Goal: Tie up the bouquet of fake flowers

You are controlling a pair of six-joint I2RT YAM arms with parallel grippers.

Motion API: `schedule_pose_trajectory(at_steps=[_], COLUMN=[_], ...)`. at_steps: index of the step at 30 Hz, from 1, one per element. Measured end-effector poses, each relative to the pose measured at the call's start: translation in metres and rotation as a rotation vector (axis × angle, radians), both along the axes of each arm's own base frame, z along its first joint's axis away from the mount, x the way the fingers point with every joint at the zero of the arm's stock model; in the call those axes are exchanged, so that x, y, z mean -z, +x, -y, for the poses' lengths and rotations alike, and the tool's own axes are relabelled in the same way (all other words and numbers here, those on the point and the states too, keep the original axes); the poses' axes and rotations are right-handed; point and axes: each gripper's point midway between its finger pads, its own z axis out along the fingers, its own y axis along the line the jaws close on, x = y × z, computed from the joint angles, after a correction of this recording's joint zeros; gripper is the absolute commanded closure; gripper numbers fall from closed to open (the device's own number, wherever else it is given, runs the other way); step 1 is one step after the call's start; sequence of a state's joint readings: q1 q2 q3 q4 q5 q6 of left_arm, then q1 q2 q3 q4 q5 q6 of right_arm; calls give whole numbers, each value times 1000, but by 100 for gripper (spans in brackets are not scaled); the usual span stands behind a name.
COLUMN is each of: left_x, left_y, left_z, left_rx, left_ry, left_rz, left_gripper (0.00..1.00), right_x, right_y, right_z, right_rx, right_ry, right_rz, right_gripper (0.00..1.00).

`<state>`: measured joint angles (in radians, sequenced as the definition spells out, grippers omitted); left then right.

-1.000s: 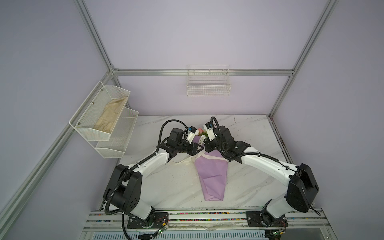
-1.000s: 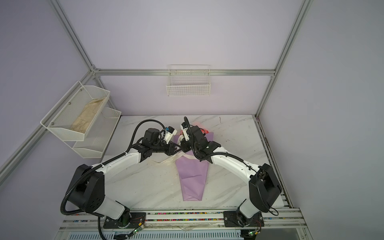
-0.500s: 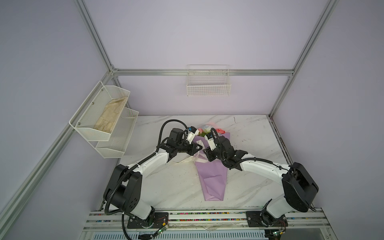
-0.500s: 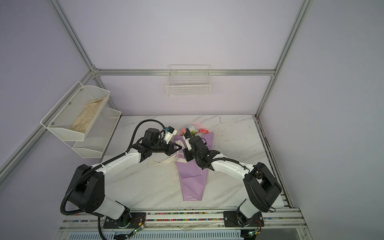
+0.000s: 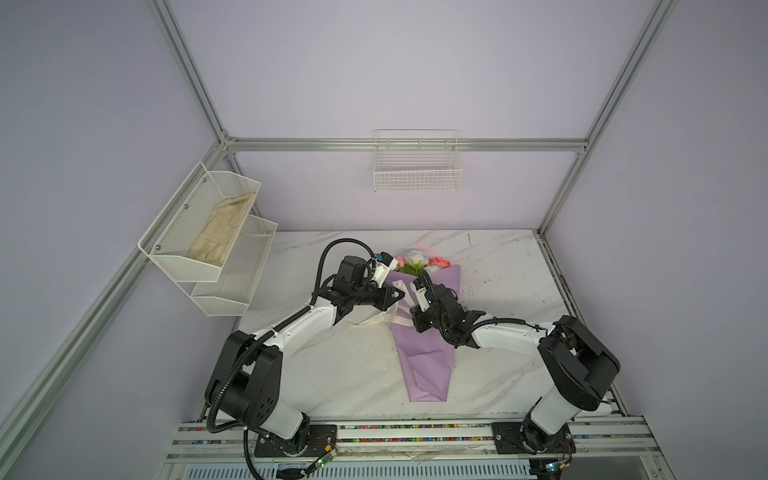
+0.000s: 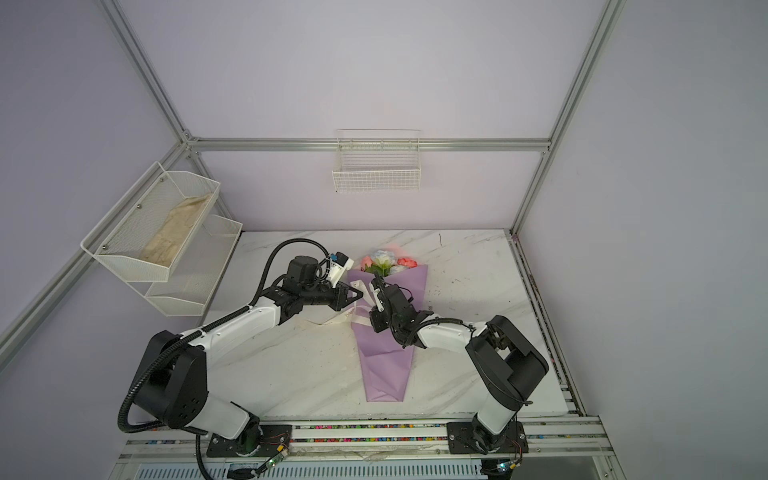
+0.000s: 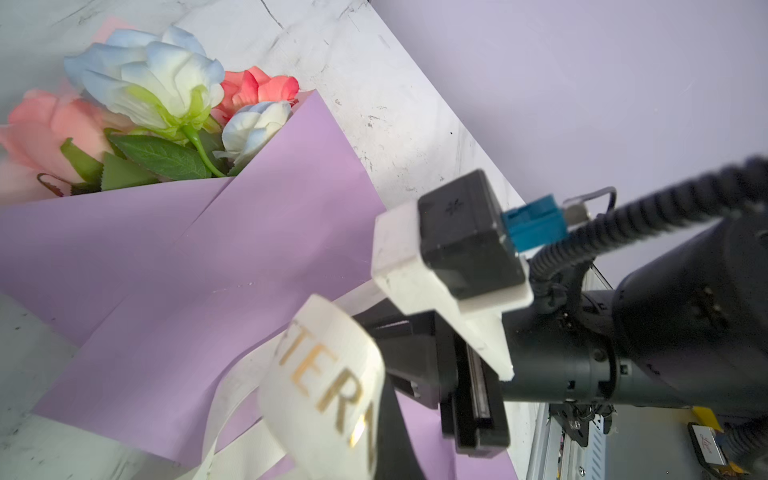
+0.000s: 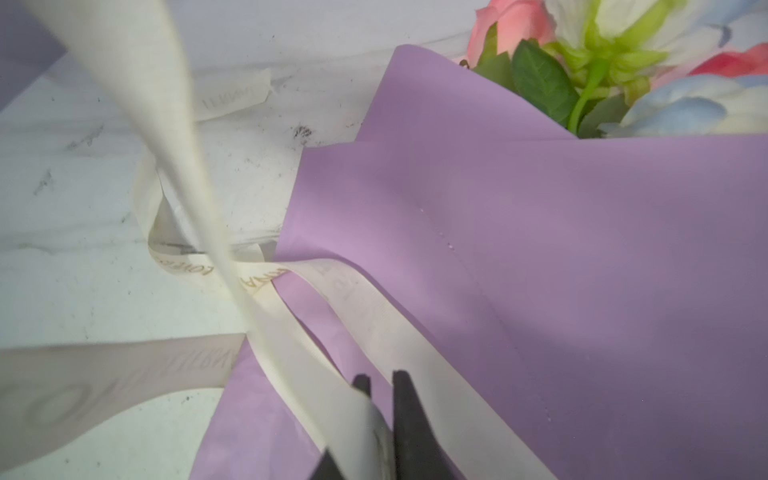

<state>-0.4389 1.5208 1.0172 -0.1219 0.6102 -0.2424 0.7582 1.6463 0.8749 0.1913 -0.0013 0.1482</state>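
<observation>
Non-task items we see, on and around the marble tabletop [image 5: 498,266]:
- The tabletop itself is white with grey veins, and we see scuffs on it.
- On the wall above its back edge: white wire basket [image 5: 417,174].
- Off its left edge, wall-mounted: two-tier white mesh shelf [image 5: 183,266], with a beige cloth [image 5: 220,232] in the upper tier.
- Along its front edge: aluminium rail [image 5: 415,436].
- On the tabletop: cream ribbon [image 8: 374,316] with gold letters. Some strands lie flat and cross, and one rises off the surface.

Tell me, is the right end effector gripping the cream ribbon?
Not yet, the right wrist view shows the right end effector still closing on the cream ribbon.
</observation>
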Motion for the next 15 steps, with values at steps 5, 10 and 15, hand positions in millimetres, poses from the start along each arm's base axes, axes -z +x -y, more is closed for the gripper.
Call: schedule_pose_trajectory(at_steps=[5, 10, 15], left_x=[3, 11, 38], left_y=[2, 2, 3], left_z=[-4, -8, -9], left_rx=[-23, -32, -23], left_ry=[24, 62, 118], left_rz=[0, -6, -69], left_gripper=[96, 88, 65], right_x=[-50, -136, -172], right_y=[8, 22, 41], right_z=[6, 21, 36], right_rx=[55, 154, 267], right_ry=[36, 118, 78], right_rz=[74, 252, 350], right_gripper=[100, 100, 99])
